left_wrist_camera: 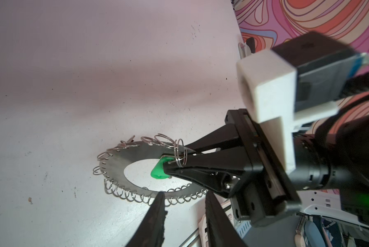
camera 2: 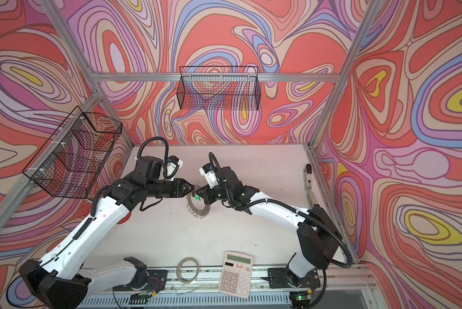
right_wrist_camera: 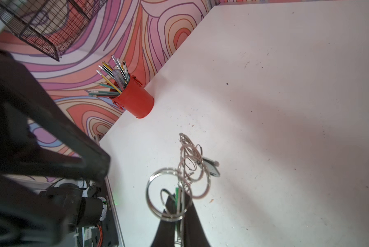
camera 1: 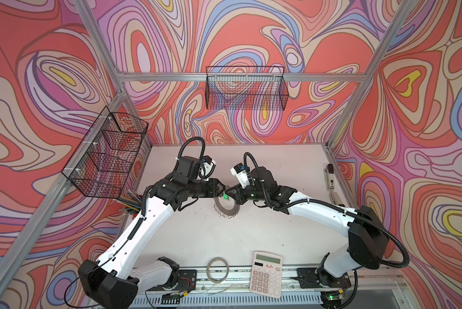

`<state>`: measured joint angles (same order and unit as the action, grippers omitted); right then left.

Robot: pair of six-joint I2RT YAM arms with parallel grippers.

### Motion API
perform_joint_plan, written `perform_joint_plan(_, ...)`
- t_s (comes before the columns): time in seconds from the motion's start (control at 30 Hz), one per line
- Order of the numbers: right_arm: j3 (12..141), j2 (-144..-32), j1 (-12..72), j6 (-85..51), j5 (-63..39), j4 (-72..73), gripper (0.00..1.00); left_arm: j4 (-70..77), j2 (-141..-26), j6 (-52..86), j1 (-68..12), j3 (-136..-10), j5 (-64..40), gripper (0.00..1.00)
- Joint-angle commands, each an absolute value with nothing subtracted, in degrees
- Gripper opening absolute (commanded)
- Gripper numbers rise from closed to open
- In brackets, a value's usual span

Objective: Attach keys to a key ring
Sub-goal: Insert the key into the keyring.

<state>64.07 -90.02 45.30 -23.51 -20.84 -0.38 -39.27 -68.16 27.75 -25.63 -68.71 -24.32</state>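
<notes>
The right gripper [left_wrist_camera: 172,160] pinches the green key [left_wrist_camera: 157,172] against a wire loop [left_wrist_camera: 180,156] at the rim of the key ring [left_wrist_camera: 119,162], which hangs in the air. The left gripper [left_wrist_camera: 184,195] hovers just beside, jaws spread, holding nothing. I think it should steady the loop while the key turns slowly along the wire

right claw [camera 1: 227,193] pinching green key [camera 1: 225,197], key ring [camera 1: 220,210]

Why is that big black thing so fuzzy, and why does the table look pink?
Right wrist view: the left gripper is near the lens, so out of focus. Left wrist view: the white camera block blurs likewise; the key ring is sharp. Both wrist views: the table looks pinkish, perhaps from the colourful walls.
</notes>
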Motion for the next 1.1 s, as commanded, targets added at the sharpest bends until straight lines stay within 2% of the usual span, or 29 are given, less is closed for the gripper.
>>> perform_joint_plan(0.0, 63.4, -89.3, 45.1, -30.1, -20.8, 4.6, 0.0, -31.5, -67.6, 32.2, -26.2, -67.7, -23.5, 0.34)
perform_joint_plan(0.4, 63.6, -90.0, 45.2, -30.2, -20.7, 5.5, 0.0, -29.0, -69.2, 34.0, -26.2, -66.1, -24.5, 0.35)
perform_joint_plan(0.97, 64.5, -90.8, 45.2, -29.3, -20.9, 4.8, 0.0, -27.0, -71.8, 34.3, -26.2, -66.7, -26.7, 0.3)
perform_joint_plan(1.07, 64.5, -90.8, 45.2, -29.1, -20.8, 4.7, 0.0, -27.1, -72.2, 34.2, -26.3, -66.7, -26.9, 0.26)
